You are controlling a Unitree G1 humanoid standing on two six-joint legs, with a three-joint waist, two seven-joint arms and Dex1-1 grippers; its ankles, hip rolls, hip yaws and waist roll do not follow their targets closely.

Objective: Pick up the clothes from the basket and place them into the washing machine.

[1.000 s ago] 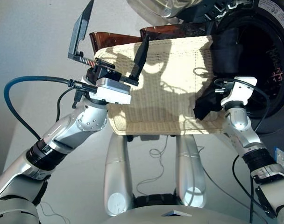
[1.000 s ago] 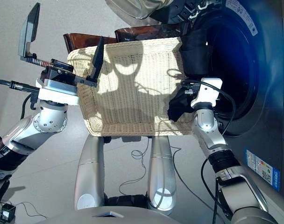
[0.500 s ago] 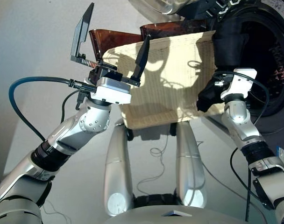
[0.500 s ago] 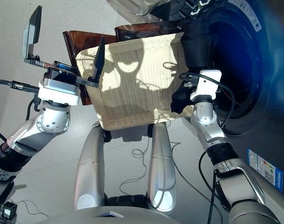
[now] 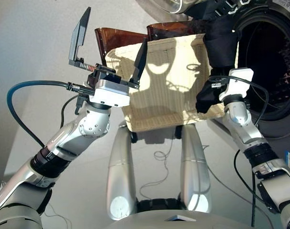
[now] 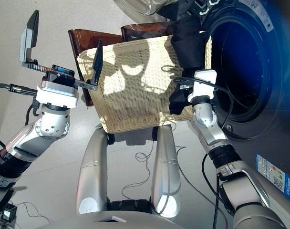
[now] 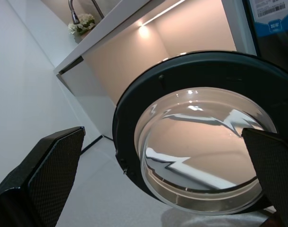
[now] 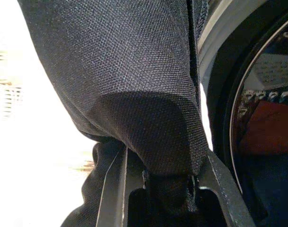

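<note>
Apparently right claw [image 5: 212, 95] grips black garment [image 5: 222, 40].

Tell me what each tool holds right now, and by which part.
The right tool is shut on the black garment, pinching a bunched fold near its lower end; the rest hangs above it. The left tool is open and holds nothing.

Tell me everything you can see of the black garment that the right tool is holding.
The black garment is soft woven cloth, dark and matte. It hangs draped over the right tool, which is shut on it, one end bunched below the wrist. It is lifted above the basket, at its edge next to the washing machine opening, not yet inside the drum.
</note>
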